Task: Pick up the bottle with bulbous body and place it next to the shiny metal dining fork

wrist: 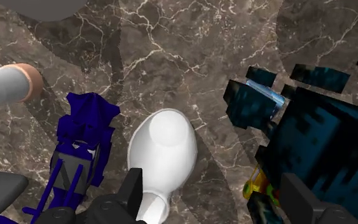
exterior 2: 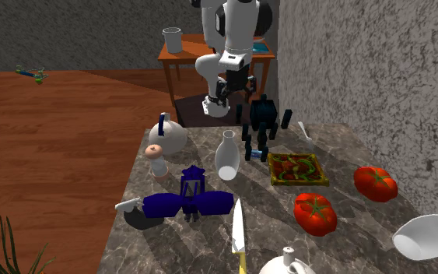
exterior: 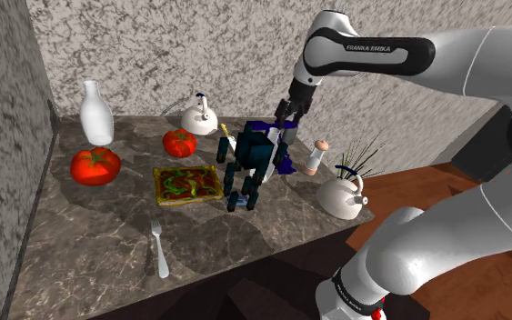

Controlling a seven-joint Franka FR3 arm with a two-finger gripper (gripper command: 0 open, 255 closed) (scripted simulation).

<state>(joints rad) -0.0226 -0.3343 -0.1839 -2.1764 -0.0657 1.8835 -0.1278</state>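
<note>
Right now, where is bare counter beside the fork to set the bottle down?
Bare counter lies on both sides of the fork, below the square pizza in the shoulder view. Crowded around the bottle: blue toy plane and dark toy robot.

Just under the gripper (wrist: 214, 183), the white bottle (wrist: 163, 153) narrows toward one finger and runs out of the wrist picture, so its narrow end can't be seen. Beside the gripper, the shaker (wrist: 9, 84) on one side and the dark toy robot (wrist: 323, 153) on the other are both cut by that frame. From the shoulder camera the toy robot covers the fingertips. Far from the gripper, a white vessel (exterior 2: 431, 233) is cropped at the second exterior view's corner.
</note>
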